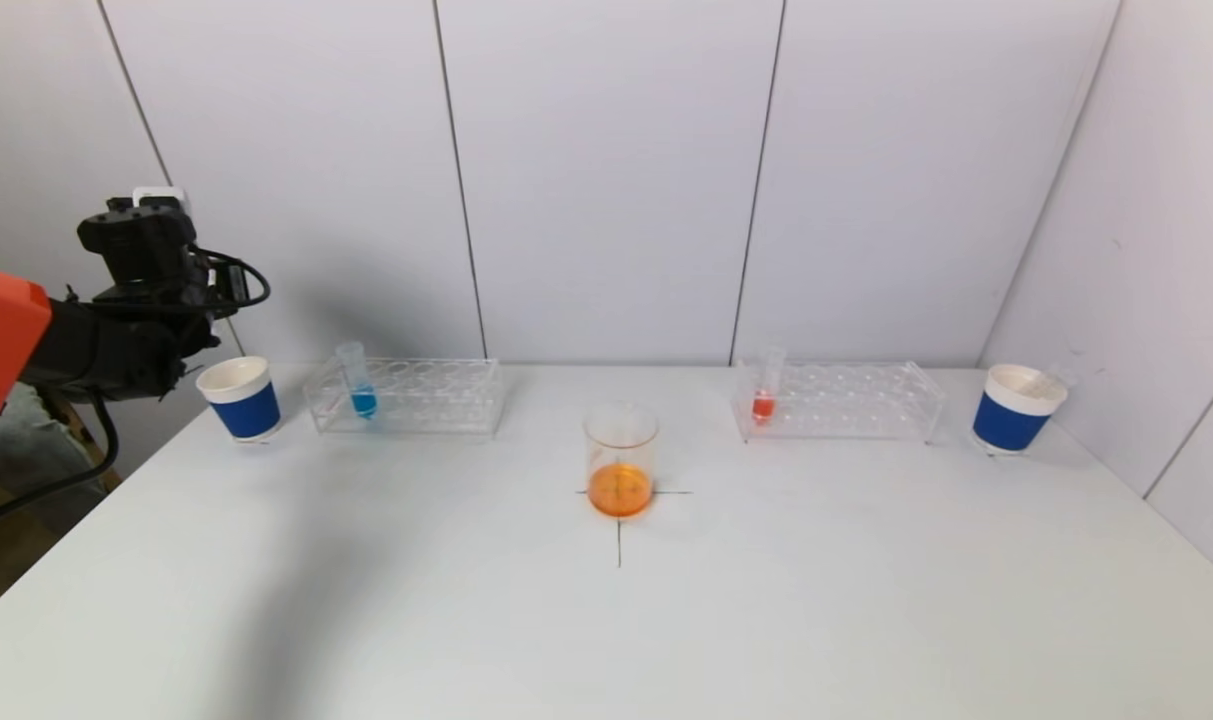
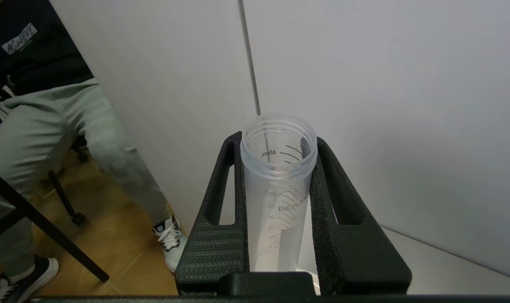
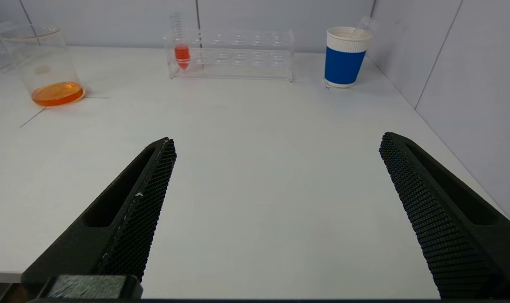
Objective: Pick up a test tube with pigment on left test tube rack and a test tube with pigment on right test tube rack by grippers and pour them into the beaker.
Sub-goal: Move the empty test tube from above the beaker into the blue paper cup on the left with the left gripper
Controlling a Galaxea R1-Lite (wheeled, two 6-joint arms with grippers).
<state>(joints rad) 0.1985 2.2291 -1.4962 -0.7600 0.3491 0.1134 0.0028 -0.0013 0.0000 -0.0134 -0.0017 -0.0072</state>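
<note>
Clear empty test tube [image 2: 278,189], mouth up, pinched crosswise in left end effector [image 2: 276,168].

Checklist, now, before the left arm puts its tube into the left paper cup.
1. Left gripper shut firmly on the test tube: ok.
2. Held test tube shows no pigment inside: ok.
3. Test tube lined up over the left paper cup: cannot tell; in the head view the gripper sits beside the cup, towards the table's left edge.
4. Beaker upright, with orange liquid in it: ok.
5. Right gripper open over bare table, well short of the red tube in its rack: ok.
</note>
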